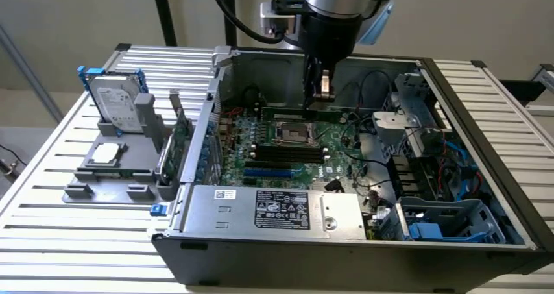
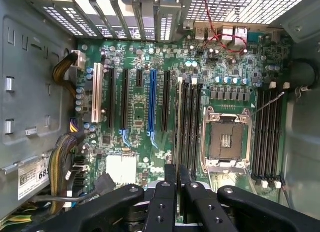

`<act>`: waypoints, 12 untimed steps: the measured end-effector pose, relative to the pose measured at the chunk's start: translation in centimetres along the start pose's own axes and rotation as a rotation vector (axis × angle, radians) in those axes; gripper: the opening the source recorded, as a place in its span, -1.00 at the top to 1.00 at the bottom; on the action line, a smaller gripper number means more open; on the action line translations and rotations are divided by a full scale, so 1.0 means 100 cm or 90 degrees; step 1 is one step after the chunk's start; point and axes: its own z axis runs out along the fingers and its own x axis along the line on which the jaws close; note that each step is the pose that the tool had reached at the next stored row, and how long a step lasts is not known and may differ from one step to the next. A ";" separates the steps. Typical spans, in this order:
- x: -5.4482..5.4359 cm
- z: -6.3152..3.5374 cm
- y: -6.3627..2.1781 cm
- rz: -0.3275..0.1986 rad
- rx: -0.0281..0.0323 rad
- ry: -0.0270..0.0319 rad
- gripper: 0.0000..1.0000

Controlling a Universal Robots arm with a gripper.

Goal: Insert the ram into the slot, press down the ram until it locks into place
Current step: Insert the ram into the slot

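Clamping the ram edge-down, the end effector (image 2: 177, 174) hangs beside the CPU socket (image 2: 226, 139), the stick's long axis parallel to the slot just alongside.

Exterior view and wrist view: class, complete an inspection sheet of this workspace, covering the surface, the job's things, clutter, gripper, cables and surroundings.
Surface: slatted metal table carrying an open computer case.
Job's things: the ram is in the gripper. The slot is one of several black parallel ones beside the CPU socket. The ram is not seated.
Clutter: grey holder with a hard drive and an upright card, on the exterior view's left.
Gripper: the gripper appears shut on the ram.
Cables: red wires; yellow-black bundle.
Surroundings: plain wall.
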 end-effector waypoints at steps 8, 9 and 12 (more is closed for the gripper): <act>0.002 0.0146 -0.0005 0.001 0.0000 0.0000 0.73; 0.002 0.0164 -0.0005 0.001 0.0000 0.0000 0.73; 0.002 0.0218 -0.0006 0.001 0.0000 -0.0001 0.73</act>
